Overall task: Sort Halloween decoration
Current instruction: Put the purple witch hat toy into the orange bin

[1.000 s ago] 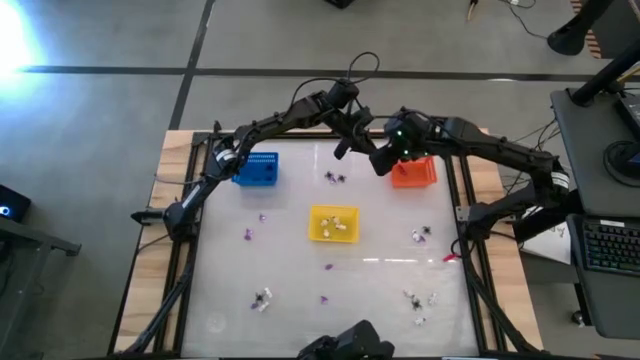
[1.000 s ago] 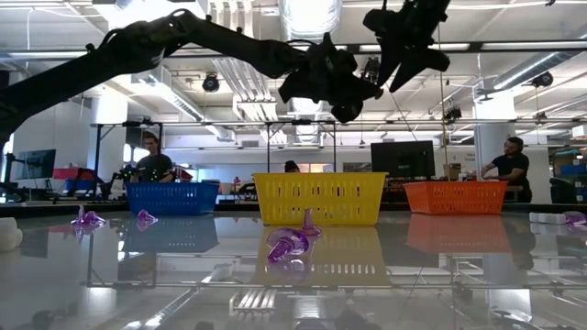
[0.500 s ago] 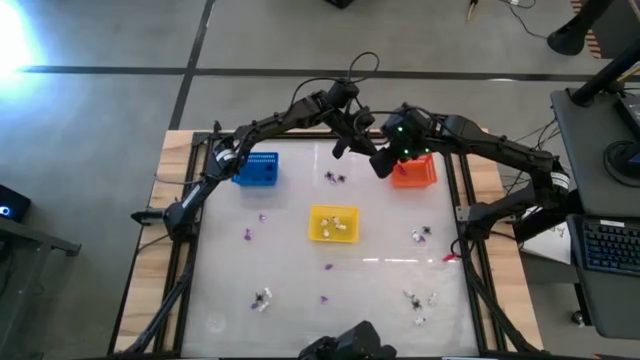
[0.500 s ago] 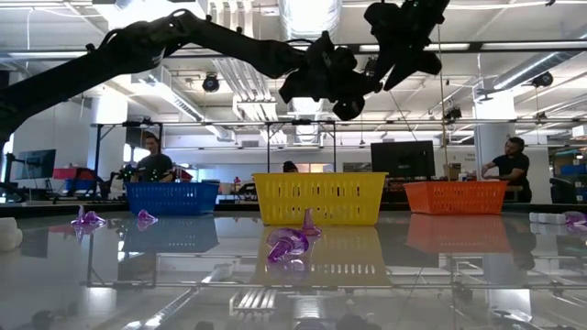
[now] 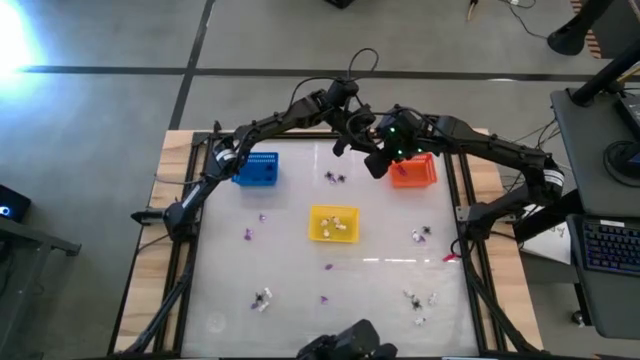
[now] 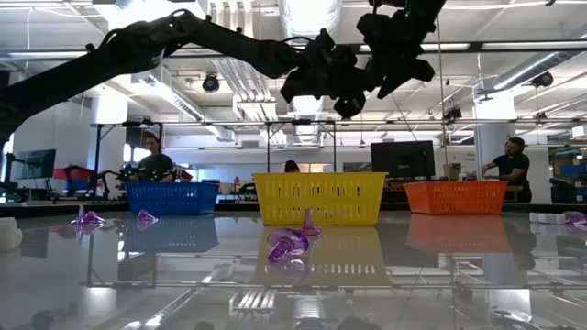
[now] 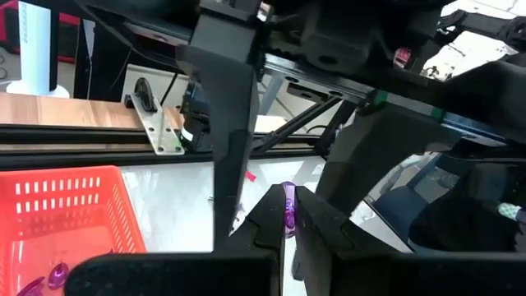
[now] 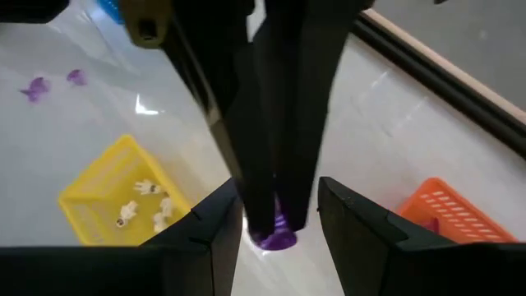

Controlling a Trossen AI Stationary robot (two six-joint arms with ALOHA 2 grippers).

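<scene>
I've got the left gripper [image 7: 288, 215] clenched on a purple trinket [image 7: 288, 212], long axis seemingly pointing forward between the fingers, midair beside the orange basket [image 5: 413, 172], right gripper [image 8: 275, 212] spread around it.

This is a robotics lab in a large open industrial hall. The low view shows exposed ceiling ducts [image 6: 307, 18], strip lighting, a monitor [image 6: 408, 158] and people seated at workstations [image 6: 151, 158] behind the glossy worktop [image 6: 440, 266]. From above, a polished concrete floor [image 5: 90, 110] surrounds the rig, with a keyboard [image 5: 608, 245] on a desk alongside.
</scene>
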